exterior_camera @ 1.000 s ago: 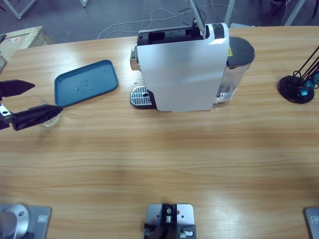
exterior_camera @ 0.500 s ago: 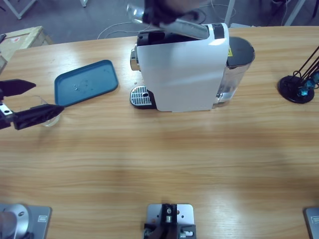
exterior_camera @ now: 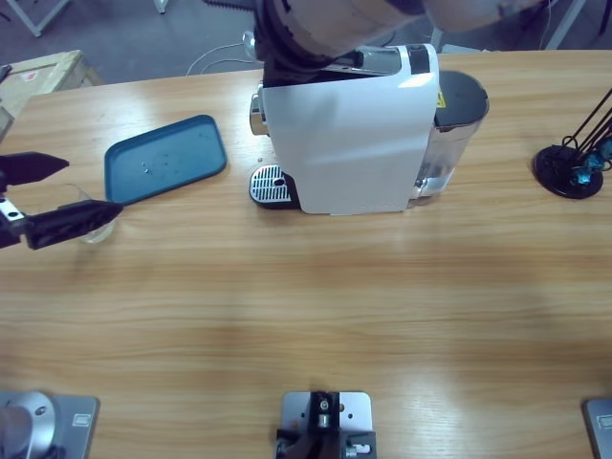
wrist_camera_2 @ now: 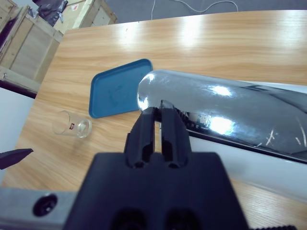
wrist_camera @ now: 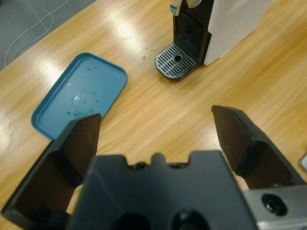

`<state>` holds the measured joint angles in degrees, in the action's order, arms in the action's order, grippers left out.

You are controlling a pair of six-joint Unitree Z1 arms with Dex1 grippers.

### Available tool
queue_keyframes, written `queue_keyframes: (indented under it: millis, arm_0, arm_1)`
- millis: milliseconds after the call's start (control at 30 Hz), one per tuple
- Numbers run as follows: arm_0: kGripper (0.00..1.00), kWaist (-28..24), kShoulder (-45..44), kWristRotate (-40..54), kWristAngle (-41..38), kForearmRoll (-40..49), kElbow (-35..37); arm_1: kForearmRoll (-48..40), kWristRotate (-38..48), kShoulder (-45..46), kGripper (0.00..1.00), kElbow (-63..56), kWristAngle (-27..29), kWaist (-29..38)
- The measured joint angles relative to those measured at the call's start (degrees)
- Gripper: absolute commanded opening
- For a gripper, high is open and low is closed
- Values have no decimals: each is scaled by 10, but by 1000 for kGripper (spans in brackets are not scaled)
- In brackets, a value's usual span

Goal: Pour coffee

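The white coffee machine stands at the back middle of the table, its drip grate bare. My right gripper is shut, its jaws against the end of the machine's chrome lever, which lies flat along the top. In the high view the right arm covers the machine's top. At the far left, my left gripper stands open with a clear glass on the table below it. That glass looks empty. No coffee shows anywhere.
A blue tray lies between the glass and the machine. The machine's dark water tank sticks out on its right. A black stand sits at the right edge. Wooden crates stand beyond the table's left end.
The chrome lever has swung down from upright to flat on the machine's top as the right arm came in over it. The left gripper and glass have not moved.
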<state>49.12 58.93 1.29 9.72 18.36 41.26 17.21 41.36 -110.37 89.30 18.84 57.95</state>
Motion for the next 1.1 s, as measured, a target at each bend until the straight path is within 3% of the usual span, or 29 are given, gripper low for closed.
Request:
queue_keyframes:
  millis: [467, 1100]
  arm_0:
    - [991, 0, 0, 0, 0, 5, 12]
    - [991, 0, 1, 0, 0, 5, 12]
  arm_1:
    - [27, 0, -31, 0, 42, -2, -45]
    - [50, 10, -33, 0, 48, -7, -42]
